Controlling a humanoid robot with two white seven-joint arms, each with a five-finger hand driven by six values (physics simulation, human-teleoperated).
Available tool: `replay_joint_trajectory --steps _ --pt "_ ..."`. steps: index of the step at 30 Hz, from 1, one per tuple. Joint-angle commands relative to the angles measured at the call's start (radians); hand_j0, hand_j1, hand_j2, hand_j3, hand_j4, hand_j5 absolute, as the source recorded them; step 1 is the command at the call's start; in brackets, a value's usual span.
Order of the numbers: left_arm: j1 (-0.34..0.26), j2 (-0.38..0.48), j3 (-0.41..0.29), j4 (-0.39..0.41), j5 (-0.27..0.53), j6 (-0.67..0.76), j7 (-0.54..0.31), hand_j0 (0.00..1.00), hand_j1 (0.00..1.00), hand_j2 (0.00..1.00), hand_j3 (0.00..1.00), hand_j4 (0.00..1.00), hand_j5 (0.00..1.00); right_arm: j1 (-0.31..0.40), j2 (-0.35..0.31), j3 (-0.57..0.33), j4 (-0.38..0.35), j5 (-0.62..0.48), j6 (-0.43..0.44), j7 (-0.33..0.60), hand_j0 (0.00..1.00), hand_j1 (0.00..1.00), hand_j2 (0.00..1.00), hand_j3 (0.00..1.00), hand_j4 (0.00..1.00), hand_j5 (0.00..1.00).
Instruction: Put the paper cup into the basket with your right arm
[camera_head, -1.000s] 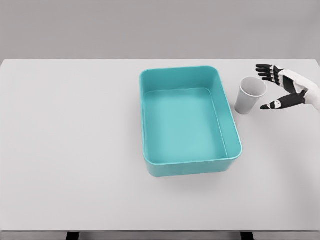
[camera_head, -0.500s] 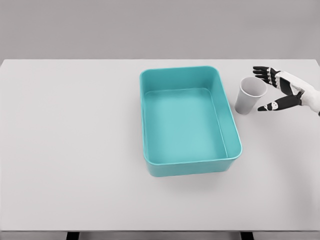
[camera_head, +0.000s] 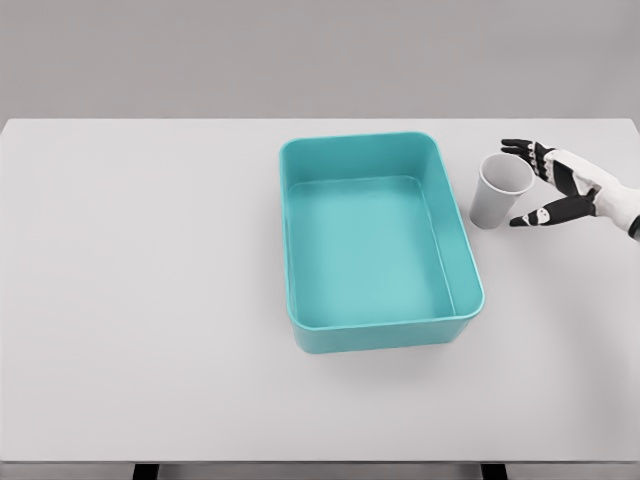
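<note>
A white paper cup (camera_head: 496, 192) stands upright on the white table, just right of the teal basket (camera_head: 460, 255). My right hand (camera_head: 524, 184) reaches in from the right edge and sits beside the cup's right side. Its dark fingers are spread, with the upper fingers near the cup's rim and the thumb low by the cup's base. Nothing is between the fingers. The basket is a rectangular tub with nothing in it. My left arm does not show.
The white table (camera_head: 140, 300) spans the whole view, with its front edge near the bottom of the picture. A grey wall lies behind the far edge.
My right hand has slid left toward the cup, and its fingers now flank the cup's right side. The cup and basket have stayed put.
</note>
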Motion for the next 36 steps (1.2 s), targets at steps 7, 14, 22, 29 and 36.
replay_joint_trajectory --steps 7,14,22,29,36 --pt "0.000 0.000 0.000 0.000 0.000 0.000 0.000 1.00 1.00 1.00 1.00 1.00 1.00 -0.002 0.007 0.003 -0.007 -0.006 0.000 0.000 1.00 1.00 1.00 1.00 1.00 1.00" --pt "0.000 0.000 0.000 0.000 0.000 0.001 0.000 1.00 1.00 1.00 1.00 1.00 1.00 -0.003 0.009 0.005 -0.025 -0.006 0.003 0.000 1.00 1.00 1.00 1.00 1.00 1.00" --pt "0.000 0.000 0.000 0.000 0.000 0.000 0.000 1.00 1.00 1.00 1.00 1.00 1.00 -0.003 0.024 0.005 -0.028 -0.006 0.003 0.000 1.00 1.00 1.00 1.00 1.00 1.00" --pt "0.000 0.000 0.000 0.000 0.000 0.000 0.000 1.00 1.00 1.00 1.00 1.00 1.00 -0.003 0.026 0.006 -0.045 -0.006 0.003 0.000 0.83 0.83 0.83 0.83 0.83 0.83" --pt "0.000 0.000 0.000 0.000 0.000 0.000 0.000 1.00 1.00 1.00 1.00 1.00 1.00 -0.003 0.024 0.003 -0.045 -0.004 -0.007 0.000 0.66 0.66 0.66 0.66 0.66 0.66"
